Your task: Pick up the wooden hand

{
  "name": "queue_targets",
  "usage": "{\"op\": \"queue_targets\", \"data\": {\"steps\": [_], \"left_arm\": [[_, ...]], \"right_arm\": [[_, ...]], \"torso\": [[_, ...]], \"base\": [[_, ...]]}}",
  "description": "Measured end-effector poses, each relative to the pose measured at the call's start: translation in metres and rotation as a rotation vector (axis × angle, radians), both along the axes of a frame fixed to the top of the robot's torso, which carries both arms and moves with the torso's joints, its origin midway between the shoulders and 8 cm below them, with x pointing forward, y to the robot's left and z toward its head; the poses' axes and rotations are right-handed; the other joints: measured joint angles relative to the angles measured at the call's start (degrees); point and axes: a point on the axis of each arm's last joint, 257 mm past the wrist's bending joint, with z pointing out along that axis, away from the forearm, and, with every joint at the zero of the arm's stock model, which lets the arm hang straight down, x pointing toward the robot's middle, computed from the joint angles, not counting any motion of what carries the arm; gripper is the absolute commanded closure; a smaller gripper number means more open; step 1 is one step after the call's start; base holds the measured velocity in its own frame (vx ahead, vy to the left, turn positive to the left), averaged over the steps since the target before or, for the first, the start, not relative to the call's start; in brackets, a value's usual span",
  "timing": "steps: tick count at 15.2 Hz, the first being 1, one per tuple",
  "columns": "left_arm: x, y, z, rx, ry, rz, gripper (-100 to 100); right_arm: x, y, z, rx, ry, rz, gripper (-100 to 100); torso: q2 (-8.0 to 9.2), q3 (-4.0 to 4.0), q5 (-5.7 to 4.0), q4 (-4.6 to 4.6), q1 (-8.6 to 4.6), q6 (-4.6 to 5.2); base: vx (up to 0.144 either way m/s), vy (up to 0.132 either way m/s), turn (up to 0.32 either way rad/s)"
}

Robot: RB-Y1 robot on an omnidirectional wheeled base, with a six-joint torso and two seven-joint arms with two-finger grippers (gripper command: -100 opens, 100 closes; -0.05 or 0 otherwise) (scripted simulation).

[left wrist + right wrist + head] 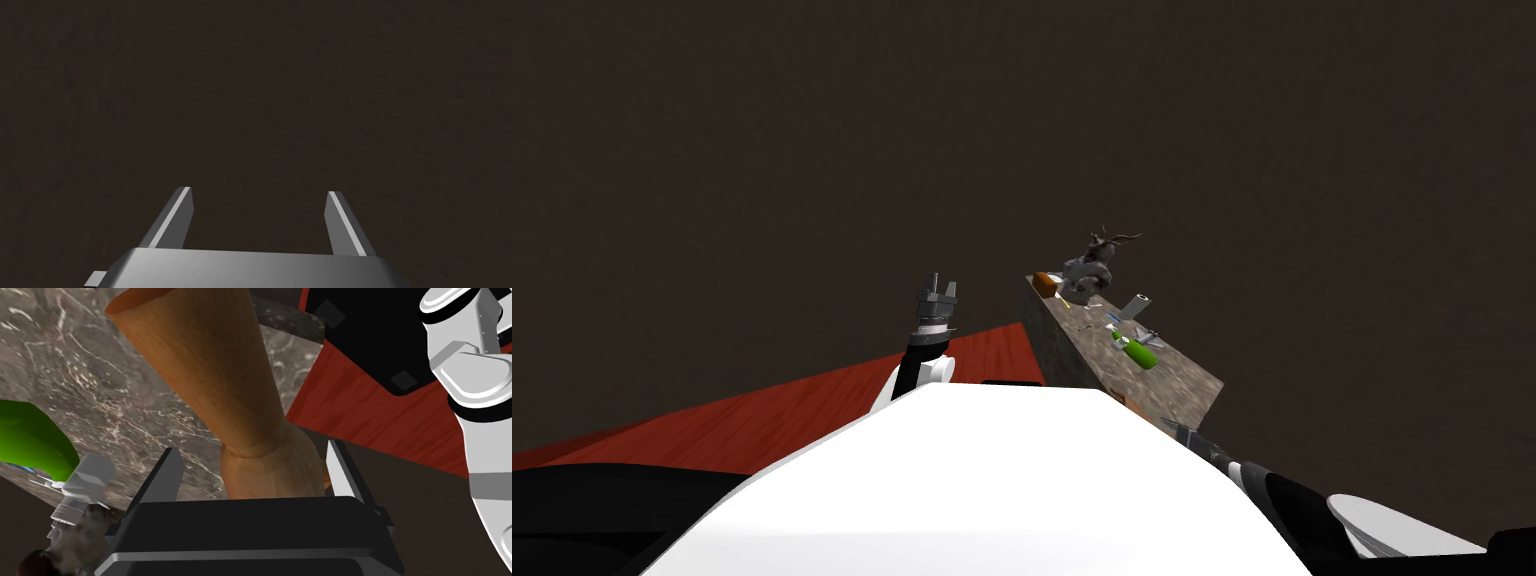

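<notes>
Right hand: the right hand (252, 447) is spread wide, its fingers (167, 480) standing on either side of the wooden hand's wrist. One finger is clear of the wood and the other is just beside it. Neither presses in.
Wooden hand: the wooden hand (225, 378) is orange-brown. Its forearm widens away from the right hand, over the end of the table (100, 388).
Left hand: the left hand (259, 192) is spread just as wide with nothing between its fingers, facing a flat dark brown surface. In the head view the left hand (939, 288) points upward, well apart from the table (1177, 380).
Containers: a green bottle (1140, 353) lies on the table top about midway along; its contents cannot be told. In the right wrist view the green bottle (30, 438) is cut off at the edge, with a light grey cap-like piece (87, 475) just beside it.
Far end of table: an antlered grey figure (1094, 262) stands beside an orange-brown block (1044, 284).
Hidden: the wooden hand's palm and fingers lie behind the right hand's dark body. Whether it rests on the table or hangs free cannot be told.
Floor: a red wooden floor (812, 410) lies beside the table.
</notes>
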Motion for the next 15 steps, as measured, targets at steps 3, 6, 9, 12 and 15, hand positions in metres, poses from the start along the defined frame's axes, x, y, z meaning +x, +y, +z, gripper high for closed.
{"op": "queue_targets", "data": {"steps": [3,6,9,12,15], "left_arm": [[0.0,0.0,0.0,0.0,0.0,0.0,0],[0.0,0.0,0.0,0.0,0.0,0.0,0],[0.0,0.0,0.0,0.0,0.0,0.0,0],[0.0,0.0,0.0,0.0,0.0,0.0,0],[0.0,0.0,0.0,0.0,0.0,0.0,0]], "right_arm": [[-0.008,-0.006,-0.005,-0.037,0.047,0.067,-100],[-0.012,-0.009,-0.008,-0.053,0.069,0.101,-100],[-0.002,-0.006,-0.015,-0.047,0.066,0.109,-100],[0.005,-0.007,-0.021,-0.045,0.063,0.114,-100],[0.015,-0.007,-0.028,-0.046,0.062,0.123,-100]], "torso": [[0.0,0.0,0.0,0.0,0.01,0.0],[0.13,0.07,-0.01,0.03,-0.07,0.01],[0.36,0.21,-0.05,0.09,-0.19,0.02],[0.42,0.25,-0.07,0.11,-0.24,0.02],[0.43,0.25,-0.07,0.11,-0.23,0.02]], "base": [[0.066,0.047,-0.013],[0.025,0.021,-0.019],[-0.024,0.003,-0.046],[-0.022,-0.004,-0.034],[-0.023,-0.001,-0.043]]}}
